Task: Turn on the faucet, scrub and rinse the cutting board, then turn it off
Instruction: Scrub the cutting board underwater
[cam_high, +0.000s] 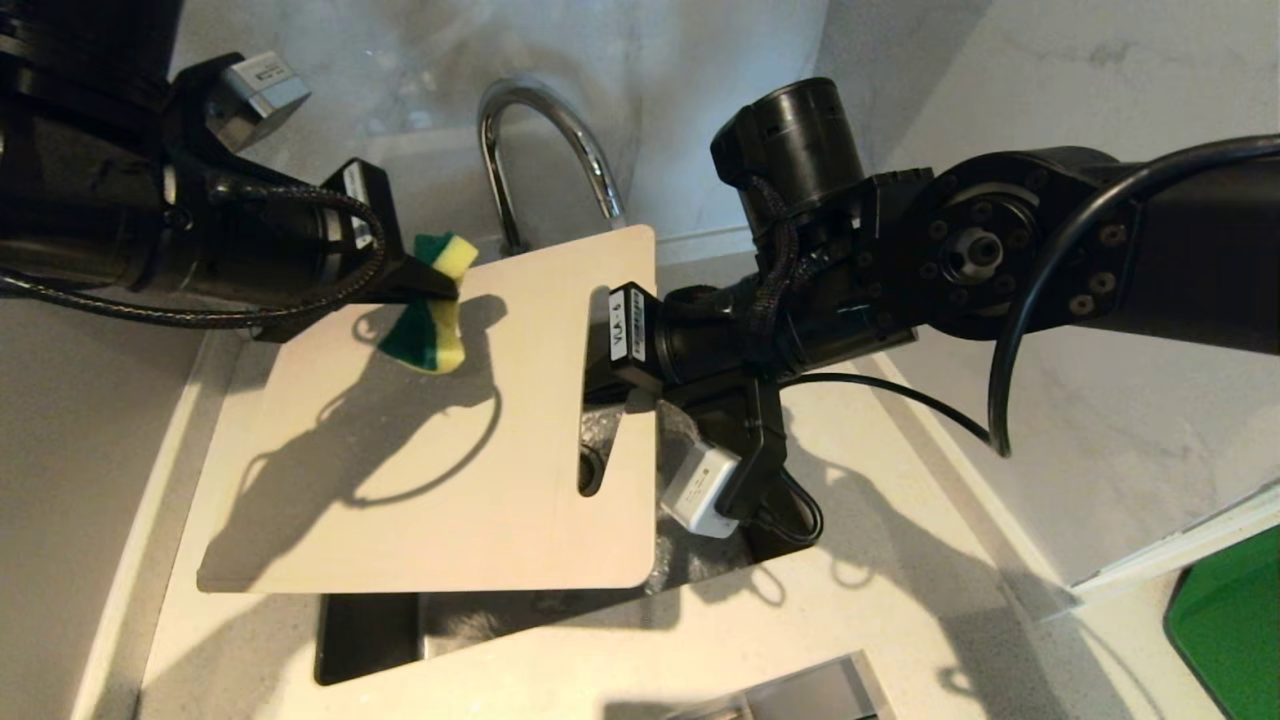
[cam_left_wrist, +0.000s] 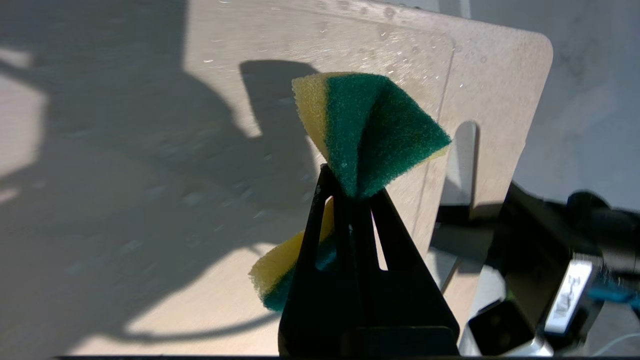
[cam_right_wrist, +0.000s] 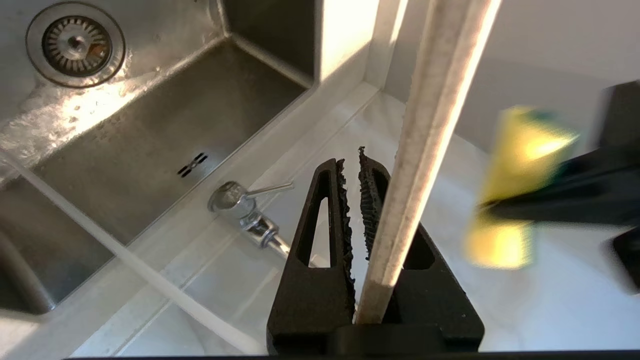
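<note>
- The left arm reaches in from the left side of the head view, its wrist roughly level and pointing right.
- The left end effector (cam_high: 425, 285) has its fingers pinched tight on the sponge (cam_high: 432, 315), squeezing its middle so both ends flare out.
- The right arm comes in from the right, elbow raised, its forearm pointing left.
- The right end effector (cam_right_wrist: 359, 175) clamps the cutting board (cam_high: 430, 420) by its edge near the slot handle.
</note>
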